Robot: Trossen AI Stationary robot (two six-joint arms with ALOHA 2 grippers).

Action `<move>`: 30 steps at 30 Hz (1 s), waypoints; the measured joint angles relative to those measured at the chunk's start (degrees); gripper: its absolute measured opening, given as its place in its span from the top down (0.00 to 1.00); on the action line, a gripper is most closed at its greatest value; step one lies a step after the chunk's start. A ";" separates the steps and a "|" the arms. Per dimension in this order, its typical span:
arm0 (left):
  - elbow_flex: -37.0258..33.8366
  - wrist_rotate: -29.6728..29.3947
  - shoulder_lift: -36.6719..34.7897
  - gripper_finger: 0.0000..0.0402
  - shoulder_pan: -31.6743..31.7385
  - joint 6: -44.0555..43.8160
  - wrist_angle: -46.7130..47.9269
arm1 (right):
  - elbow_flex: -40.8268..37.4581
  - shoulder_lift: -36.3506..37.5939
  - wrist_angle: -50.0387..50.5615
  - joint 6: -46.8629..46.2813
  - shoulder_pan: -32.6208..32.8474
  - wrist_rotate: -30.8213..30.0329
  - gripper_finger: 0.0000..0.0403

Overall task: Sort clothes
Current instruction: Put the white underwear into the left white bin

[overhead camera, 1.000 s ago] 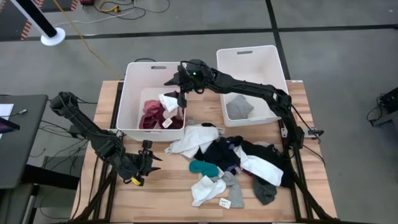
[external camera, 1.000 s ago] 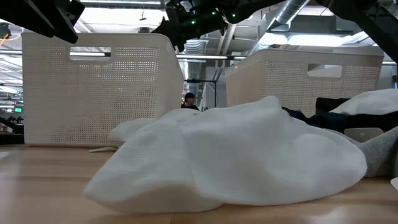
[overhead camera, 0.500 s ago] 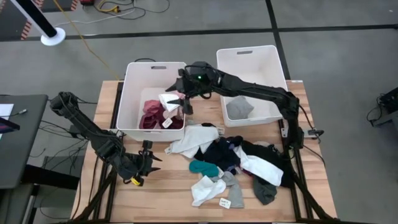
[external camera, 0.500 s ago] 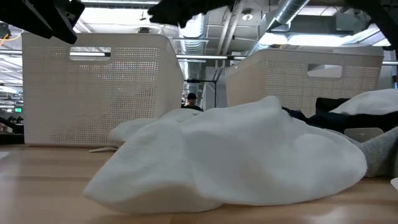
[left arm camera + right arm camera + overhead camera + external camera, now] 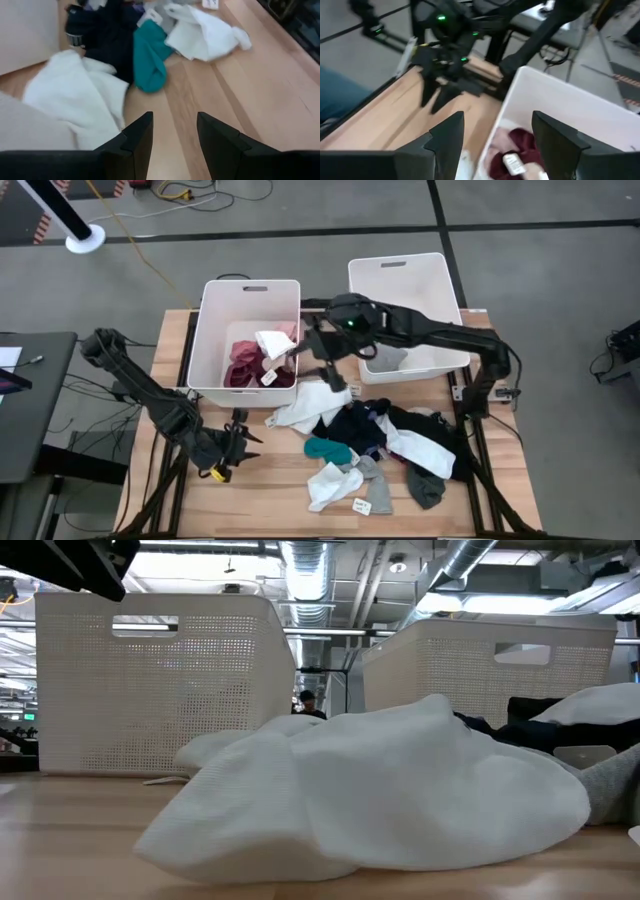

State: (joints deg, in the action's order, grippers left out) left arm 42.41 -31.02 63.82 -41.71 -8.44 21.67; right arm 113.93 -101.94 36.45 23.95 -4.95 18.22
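The clothes lie in a loose pile [image 5: 375, 435] on the table's near right: a white piece [image 5: 308, 406], dark pieces, a teal piece [image 5: 150, 55], a white sock [image 5: 333, 482] and grey ones. The left bin [image 5: 215, 330] holds maroon and pink clothes [image 5: 245, 367] with a white piece [image 5: 270, 342] on top. A grey garment [image 5: 385, 355] lies in the right bin [image 5: 440, 290]. My right gripper [image 5: 318, 368] hangs open and empty high over the gap between the bins. My left gripper [image 5: 238, 435] stays open and empty over the near left table, pointing at the pile.
In the low view the white piece [image 5: 380, 785] fills the foreground, with both bins [image 5: 160, 680] behind it. Paper tags [image 5: 361, 505] lie at the pile's near edge. Bare wood [image 5: 235, 90] shows between my left gripper and the pile. A person stands far off in the room [image 5: 307, 700].
My right gripper has drawn away from above the left bin toward the table's right and near side, rising and rolling as it went, fingers still open. It has left the low view. The white piece stays in the left bin.
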 joint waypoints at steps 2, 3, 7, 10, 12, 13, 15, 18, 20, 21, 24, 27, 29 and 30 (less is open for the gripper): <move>0.00 0.92 1.93 0.63 0.00 0.61 -0.29 | 0.00 1.11 3.31 0.48 1.44 -0.11 0.38; 0.00 0.93 3.09 0.63 0.00 1.26 -0.73 | 0.00 1.64 4.95 0.54 2.15 -0.15 0.38; 0.00 0.96 8.16 0.63 0.53 3.62 -3.20 | 0.00 3.32 10.17 0.14 4.63 -0.29 0.38; 0.00 0.86 10.88 0.63 1.37 4.78 -5.40 | 0.00 3.85 12.80 -1.28 6.25 -1.16 0.38; 0.00 0.28 12.16 0.63 2.22 5.26 -6.65 | 0.00 3.88 15.28 -2.00 7.33 -2.65 0.38; 0.00 -0.74 12.69 0.63 2.65 5.29 -7.46 | 0.00 3.88 16.46 -2.44 7.87 -3.27 0.38; 0.03 -2.35 13.77 0.63 3.55 5.78 -8.99 | 0.00 3.88 19.54 -3.28 8.96 -3.61 0.38; 0.04 -3.38 15.84 0.63 4.81 7.39 -10.38 | 0.00 3.88 23.75 -5.07 10.82 -3.88 0.38; 0.04 -3.42 17.44 0.63 5.83 8.40 -11.63 | 0.00 3.88 26.30 -6.41 12.19 -5.20 0.38; 0.04 -3.45 18.32 0.63 6.39 8.75 -12.35 | 0.00 3.88 27.50 -7.09 12.91 -5.92 0.38; 0.04 -3.46 20.82 0.63 8.09 9.60 -14.22 | 0.00 3.88 30.75 -9.40 14.97 -6.84 0.38; 0.04 -3.52 22.87 0.63 9.56 10.87 -17.76 | 0.00 3.88 33.48 -11.79 16.80 -6.84 0.38; 0.04 -3.91 24.14 0.63 10.36 12.01 -20.44 | 0.00 3.88 34.61 -13.40 17.88 -6.84 0.38; 0.04 -5.04 24.76 0.63 10.66 12.69 -21.82 | 0.00 3.88 35.09 -14.12 18.43 -6.84 0.38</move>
State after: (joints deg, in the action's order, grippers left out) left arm 42.46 -36.05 88.58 -31.05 4.25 -0.15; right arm 113.93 -98.06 71.54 9.83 13.48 11.38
